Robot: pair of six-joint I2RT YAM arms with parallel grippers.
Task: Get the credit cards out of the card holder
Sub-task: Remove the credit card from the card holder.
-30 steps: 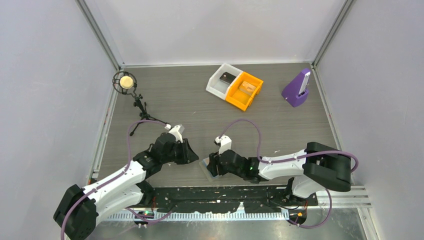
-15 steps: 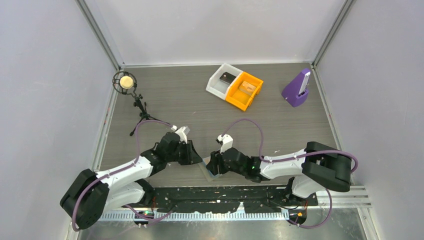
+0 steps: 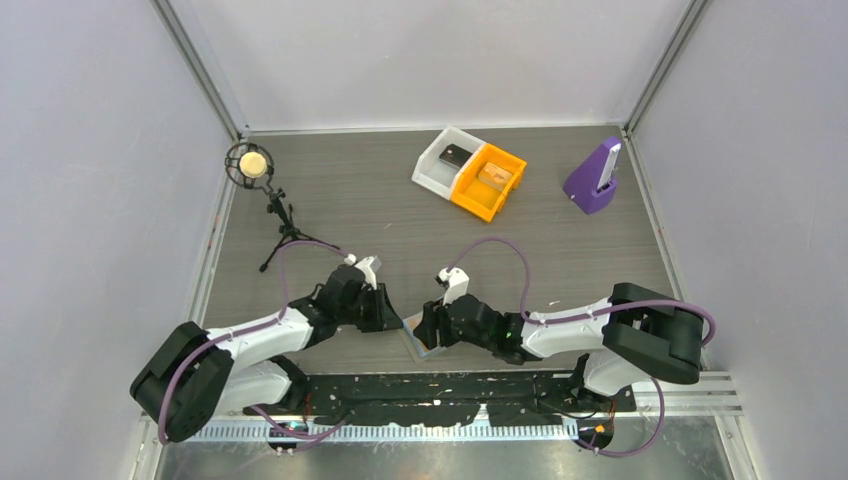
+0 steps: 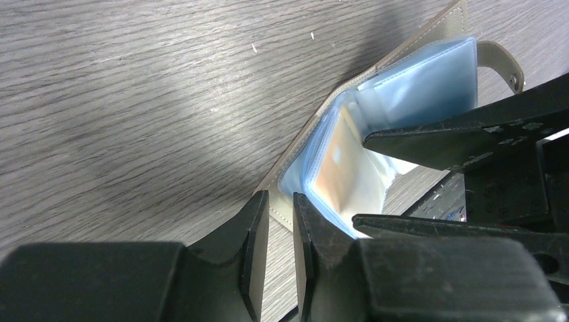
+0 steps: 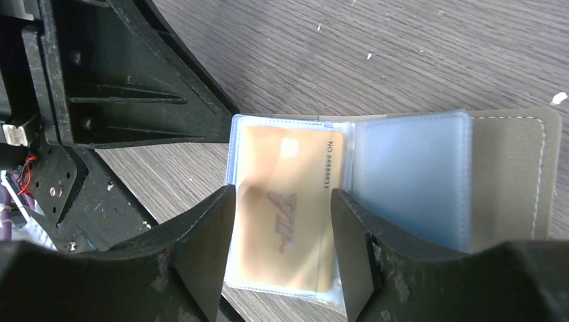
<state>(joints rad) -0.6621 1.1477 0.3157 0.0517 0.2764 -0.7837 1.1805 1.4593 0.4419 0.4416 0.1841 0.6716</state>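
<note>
The card holder [image 3: 412, 337] lies open near the table's front edge, between my two grippers. It shows a grey-brown cover and two light blue panels [image 5: 409, 181]. A gold card [image 5: 288, 201] marked VIP sits in the left panel's clear sleeve. My right gripper [image 5: 282, 251] is open, with one finger on each side of that card. My left gripper [image 4: 280, 215] is closed to a narrow slit on the corner of the cover [image 4: 282, 201]. The tab [image 4: 500, 60] shows at the far edge. The gold card [image 4: 335, 174] also shows in the left wrist view.
A white bin [image 3: 443, 160] holding a dark object and an orange bin [image 3: 490, 180] stand at the back. A purple stand [image 3: 594, 178] is at the back right, and a microphone on a tripod [image 3: 250, 165] at the back left. The black base plate [image 3: 450, 385] borders the near edge.
My left arm has come down until its fingertips reach the card holder's edge. My right gripper has shifted only slightly over the holder.
</note>
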